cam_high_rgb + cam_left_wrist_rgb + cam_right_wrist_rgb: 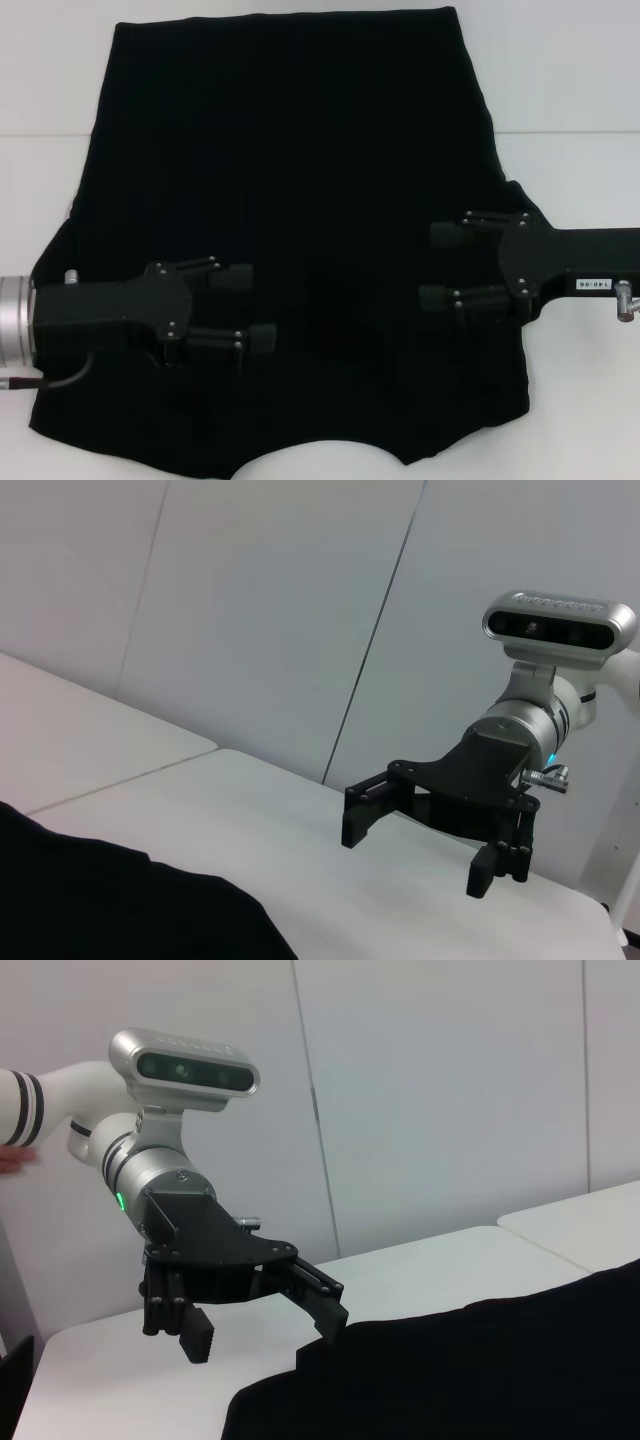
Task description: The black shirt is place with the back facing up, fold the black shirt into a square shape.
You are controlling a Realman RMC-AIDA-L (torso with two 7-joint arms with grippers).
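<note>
Your left gripper (262, 308) and right gripper (433, 265) (both wide open, holding nothing) hang over the black shirt (290, 160), which stretches near to far.

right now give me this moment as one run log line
black shirt flat on white table, unfolded | left tool open above shirt | right tool open above shirt | nothing gripped
</note>
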